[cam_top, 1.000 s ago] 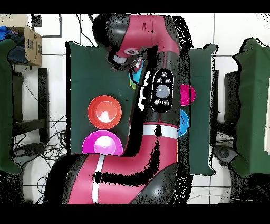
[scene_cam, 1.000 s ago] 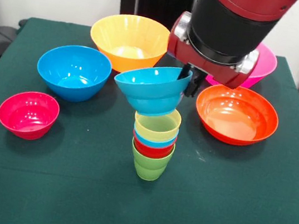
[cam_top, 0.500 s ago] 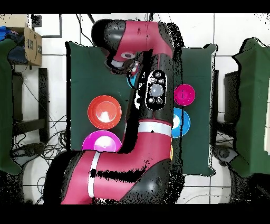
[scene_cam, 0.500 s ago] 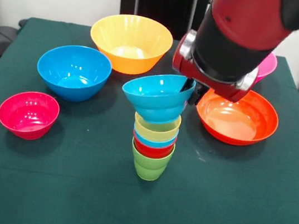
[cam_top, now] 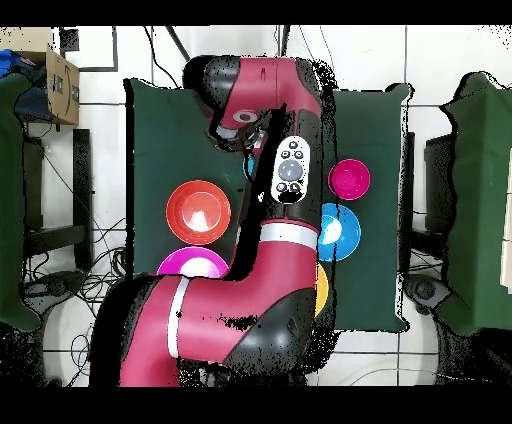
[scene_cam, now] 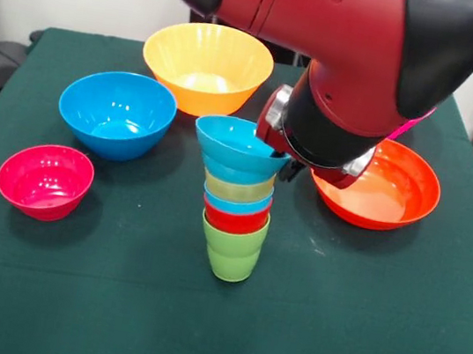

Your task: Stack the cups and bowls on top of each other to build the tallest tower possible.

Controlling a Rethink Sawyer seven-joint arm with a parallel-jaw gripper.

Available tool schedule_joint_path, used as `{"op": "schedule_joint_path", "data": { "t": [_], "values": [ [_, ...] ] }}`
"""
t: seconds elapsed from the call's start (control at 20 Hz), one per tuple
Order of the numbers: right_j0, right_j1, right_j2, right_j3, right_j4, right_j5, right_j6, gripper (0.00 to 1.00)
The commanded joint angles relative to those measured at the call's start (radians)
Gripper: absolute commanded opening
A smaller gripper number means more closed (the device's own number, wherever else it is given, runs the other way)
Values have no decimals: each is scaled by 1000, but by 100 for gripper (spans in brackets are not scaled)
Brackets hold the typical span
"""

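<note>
In the front view the tower (scene_cam: 238,202) stands near the middle of the green table (scene_cam: 67,294). From the bottom up it is a lime green cup (scene_cam: 231,247), a red cup (scene_cam: 234,220), a light blue cup (scene_cam: 236,203), a yellow cup (scene_cam: 238,186) and, nested on top, the small light blue bowl (scene_cam: 239,146), sitting slightly tilted. The gripper (scene_cam: 287,165) is at the bowl's right rim, mostly hidden under the bulky red and black arm (scene_cam: 360,62); only a dark tip shows beside the rim, and whether the jaws are apart or clamped on the rim cannot be told.

Around the tower the other bowls lie apart from one another. The large yellow-orange bowl (scene_cam: 207,66) is behind it, the medium blue bowl (scene_cam: 117,113) to its left, the small magenta bowl (scene_cam: 45,179) nearer and further left, and the wide red-orange bowl (scene_cam: 381,190) to its right, partly covered by the arm. Only a sliver of the large pink bowl (scene_cam: 417,115) shows behind the arm.

The overhead view gives what the front view lacks: the pink bowl (cam_top: 194,266) as a broad disc beside the red-orange bowl (cam_top: 198,211). There, however, the arm (cam_top: 270,250) covers the tower almost wholly, leaving a trace of light blue, and hides much of the yellow-orange bowl (cam_top: 321,290).
</note>
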State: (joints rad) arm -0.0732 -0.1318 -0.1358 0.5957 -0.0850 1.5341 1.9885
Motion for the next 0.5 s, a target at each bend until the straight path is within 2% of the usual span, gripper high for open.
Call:
{"op": "schedule_joint_path", "data": {
  "t": [0.05,0.4,0.5],
  "values": [
    [32,68,22,21,10,31,226,0],
    [35,80,11,7,33,20,221,0],
    [33,83,18,4,42,-15,218,0]
  ]
}}
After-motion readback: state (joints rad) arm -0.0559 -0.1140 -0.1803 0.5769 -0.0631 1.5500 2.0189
